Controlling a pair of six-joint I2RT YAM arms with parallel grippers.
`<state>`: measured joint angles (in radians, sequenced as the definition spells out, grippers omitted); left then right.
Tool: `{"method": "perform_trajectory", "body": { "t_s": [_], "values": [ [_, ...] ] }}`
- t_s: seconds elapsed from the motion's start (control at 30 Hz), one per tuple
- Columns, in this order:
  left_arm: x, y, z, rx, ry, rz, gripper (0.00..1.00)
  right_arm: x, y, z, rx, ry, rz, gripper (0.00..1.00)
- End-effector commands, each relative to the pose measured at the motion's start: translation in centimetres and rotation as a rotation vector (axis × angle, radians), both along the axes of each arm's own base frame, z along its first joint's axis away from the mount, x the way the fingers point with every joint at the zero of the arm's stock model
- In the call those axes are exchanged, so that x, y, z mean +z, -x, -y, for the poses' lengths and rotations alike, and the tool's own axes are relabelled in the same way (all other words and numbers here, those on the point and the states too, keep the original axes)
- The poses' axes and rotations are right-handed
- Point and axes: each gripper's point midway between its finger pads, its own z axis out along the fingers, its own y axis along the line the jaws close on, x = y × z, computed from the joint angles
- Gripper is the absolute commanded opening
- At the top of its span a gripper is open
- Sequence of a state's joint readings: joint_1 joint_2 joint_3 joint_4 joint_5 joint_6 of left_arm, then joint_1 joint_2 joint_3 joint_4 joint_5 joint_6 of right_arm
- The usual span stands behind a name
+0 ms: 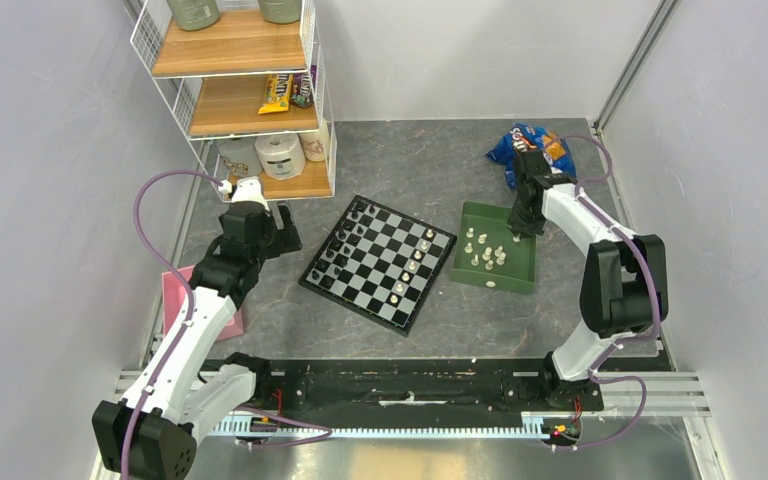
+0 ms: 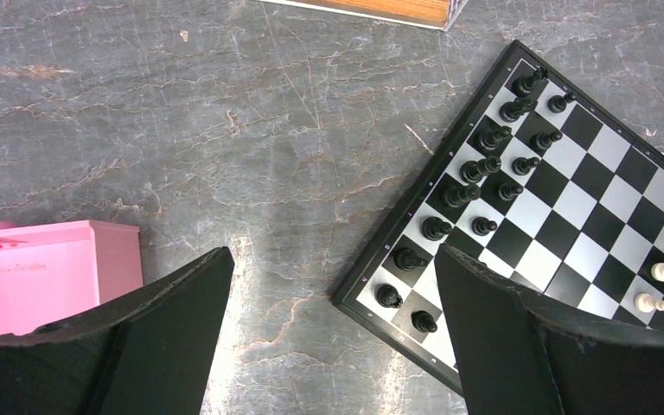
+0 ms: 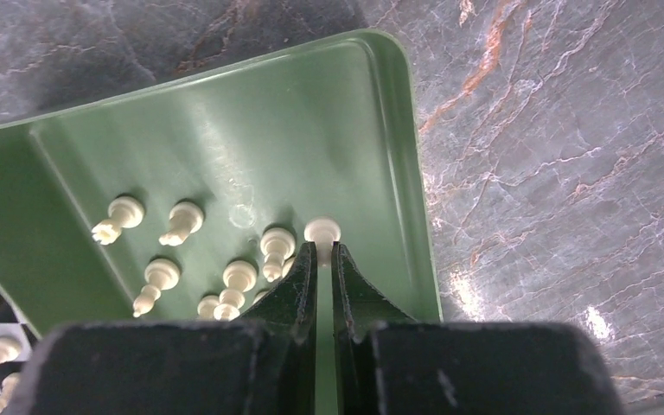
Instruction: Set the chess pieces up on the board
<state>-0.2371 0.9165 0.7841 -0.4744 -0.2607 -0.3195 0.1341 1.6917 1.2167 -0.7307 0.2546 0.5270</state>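
The board point(image 1: 380, 266) lies on the grey table at a slant, black pieces point(image 1: 344, 246) lined along its left side and several cream chess pieces point(image 1: 413, 257) along its right side. More cream pieces point(image 3: 162, 275) lie in the green tray point(image 1: 480, 214) to the right of the board. My right gripper point(image 3: 323, 246) reaches down into the tray's far right part, shut on a cream piece point(image 3: 322, 229) whose round base shows just past the fingertips. My left gripper point(image 2: 333, 255) hangs open over bare table just left of the board's corner point(image 2: 372, 285), with nothing in it.
A pink box point(image 2: 43, 277) sits at the table's left edge near my left arm. A wire shelf point(image 1: 240, 90) with snacks and paper rolls stands at the back left. A blue snack bag point(image 1: 530, 145) lies behind the tray. Walls close in on both sides.
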Motion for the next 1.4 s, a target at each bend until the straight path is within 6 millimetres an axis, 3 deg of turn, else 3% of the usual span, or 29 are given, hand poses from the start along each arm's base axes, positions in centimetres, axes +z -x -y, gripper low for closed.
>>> {"method": "perform_trajectory", "body": {
  "t_s": [0.0,0.33,0.5,0.77,1.07,1.27,1.37],
  "values": [
    [0.7,-0.3,-0.1,-0.006,-0.01,0.025,0.94,3.3,-0.8,-1.1,0.038,-0.028,0.088,0.0],
    [0.9,-0.4,0.1,-0.013,-0.001,0.033,0.94,6.2,-0.5,-3.3,0.094,-0.076,0.144,0.0],
    [0.9,-0.4,0.0,-0.011,-0.002,0.034,0.94,7.1,-0.4,-6.0,0.164,-0.1,0.158,0.0],
    [1.0,-0.3,0.0,-0.009,-0.003,0.036,0.94,8.2,1.8,-15.5,0.42,-0.126,0.179,0.0],
    [1.2,-0.2,-0.4,0.008,-0.011,0.041,0.94,7.9,8.6,-27.1,0.775,-0.157,0.165,0.0],
    [1.9,0.1,-1.2,0.052,-0.021,0.078,0.94,5.9,12.5,-32.3,0.98,-0.115,0.121,0.0],
    [2.1,0.2,-1.4,0.062,-0.023,0.087,0.94,4.6,13.8,-33.6,1.033,-0.093,0.095,0.0]
  ]
}}
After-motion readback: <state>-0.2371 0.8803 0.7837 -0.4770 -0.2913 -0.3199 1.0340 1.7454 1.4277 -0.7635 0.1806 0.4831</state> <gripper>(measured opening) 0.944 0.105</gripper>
